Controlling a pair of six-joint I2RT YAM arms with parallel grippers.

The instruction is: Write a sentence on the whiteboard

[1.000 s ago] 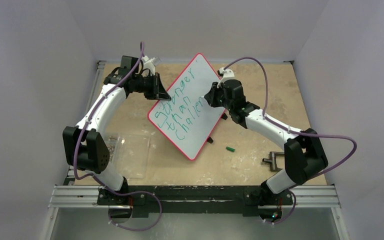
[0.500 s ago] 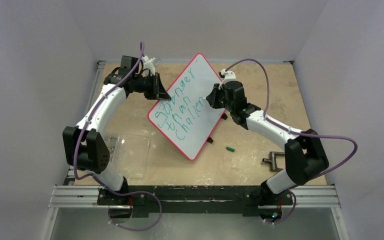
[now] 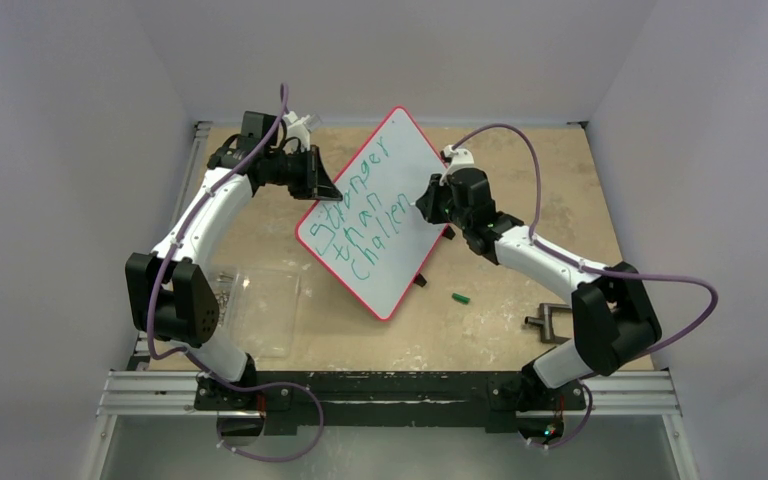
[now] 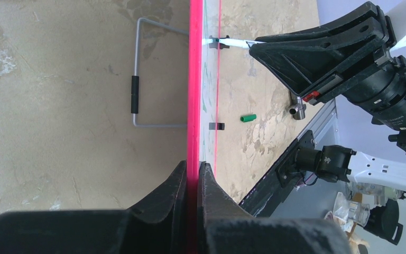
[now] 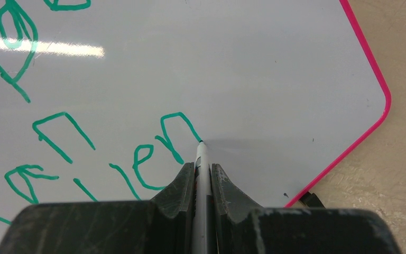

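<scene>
The right gripper [image 5: 202,170] is closed tight on a white marker [image 5: 200,153], its tip touching the whiteboard [image 5: 275,69] at the sentence's [image 3: 363,215] last green letter. The left gripper [image 4: 193,174] clamps the board's red rim.

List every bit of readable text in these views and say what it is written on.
"Stronger": first line of green lettering on the whiteboard.
"than": second line, same board.
"Challen": third line, unfinished, marker tip at its last letter.
Nothing else is readable in any view.
</scene>
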